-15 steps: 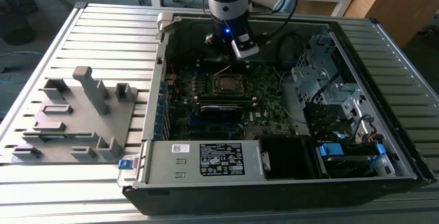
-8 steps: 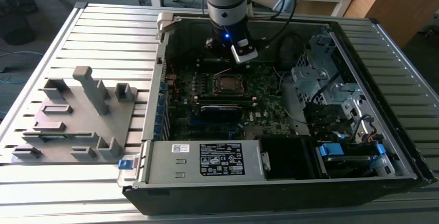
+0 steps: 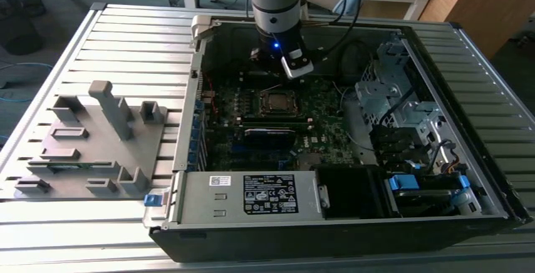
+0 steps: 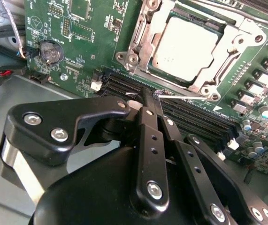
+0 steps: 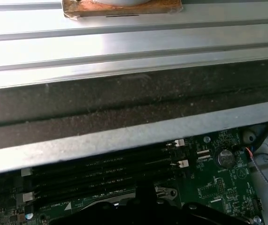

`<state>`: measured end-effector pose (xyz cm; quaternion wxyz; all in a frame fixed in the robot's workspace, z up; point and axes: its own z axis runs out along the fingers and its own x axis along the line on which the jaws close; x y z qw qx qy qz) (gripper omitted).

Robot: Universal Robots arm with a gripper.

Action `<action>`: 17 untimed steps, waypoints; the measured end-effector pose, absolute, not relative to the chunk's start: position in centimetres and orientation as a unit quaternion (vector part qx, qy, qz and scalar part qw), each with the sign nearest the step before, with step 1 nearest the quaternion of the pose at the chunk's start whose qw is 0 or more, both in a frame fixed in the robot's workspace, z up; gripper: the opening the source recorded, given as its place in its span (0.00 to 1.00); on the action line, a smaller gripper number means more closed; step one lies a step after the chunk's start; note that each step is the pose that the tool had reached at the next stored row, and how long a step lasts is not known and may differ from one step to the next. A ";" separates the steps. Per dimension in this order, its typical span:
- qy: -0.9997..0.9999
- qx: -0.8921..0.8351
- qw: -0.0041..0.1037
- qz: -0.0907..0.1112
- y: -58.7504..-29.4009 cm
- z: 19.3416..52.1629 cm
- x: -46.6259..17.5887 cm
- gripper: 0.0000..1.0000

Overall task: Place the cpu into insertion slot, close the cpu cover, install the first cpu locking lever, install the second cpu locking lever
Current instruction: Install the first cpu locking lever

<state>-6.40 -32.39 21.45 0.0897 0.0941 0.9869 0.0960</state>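
Jaws pressed together, empty, over memory slots (image 4: 195, 119) beside cpu (image 4: 185, 44) framed by cpu cover (image 4: 143, 44); coin battery (image 4: 49, 50) nearby.

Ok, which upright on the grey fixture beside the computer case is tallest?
The narrow post near the grey fixture's far edge in the exterior view; it rises well above the stubby blocks around it.

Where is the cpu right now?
In the second wrist view the cpu sits on the motherboard, framed by the cpu cover, beside the memory slots and just beyond the gripper.
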 end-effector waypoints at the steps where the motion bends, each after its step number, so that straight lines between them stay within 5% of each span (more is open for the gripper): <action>1: 0.987 0.094 0.090 0.096 -32.4 21.3 -6.4 0.10; 17: 0.988 0.093 0.092 0.080 -31.6 20.5 -6.4 0.10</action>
